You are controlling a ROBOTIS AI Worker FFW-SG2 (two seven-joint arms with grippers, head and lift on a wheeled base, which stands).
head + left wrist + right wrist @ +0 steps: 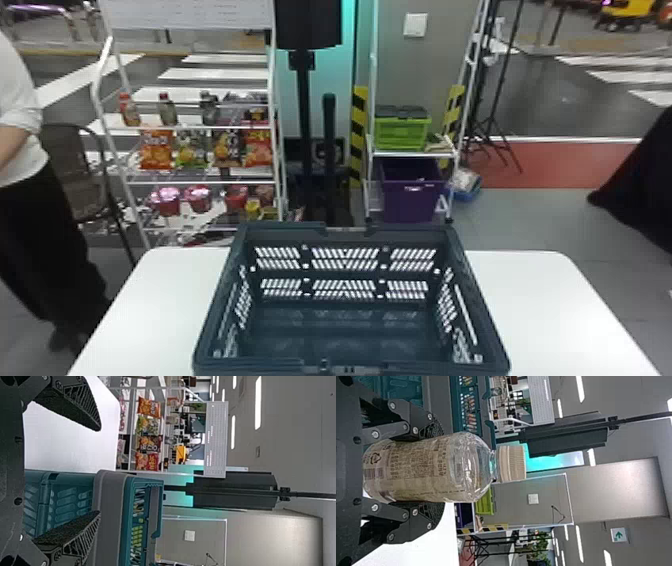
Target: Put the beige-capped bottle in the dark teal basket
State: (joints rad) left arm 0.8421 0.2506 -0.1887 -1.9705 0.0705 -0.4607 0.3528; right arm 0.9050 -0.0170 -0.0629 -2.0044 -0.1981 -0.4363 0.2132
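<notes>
The dark teal basket [345, 320] stands on the white table, its open top facing up and its inside bare. In the right wrist view, the beige-capped bottle [427, 469] is upright in the room, and my right gripper [433, 469] is shut on its body, one finger on each side. The basket [470, 399] is beside the bottle there. My left gripper [99, 471] stands open with nothing between its fingertips; the side of the basket [67, 498] is just beyond it.
The white table [540, 300] extends on both sides of the basket. Behind it are a rack [200, 127] with bottles, snack bags and cups, and a second rack [412, 155] holding a green crate [400, 132] and a purple bin [412, 195].
</notes>
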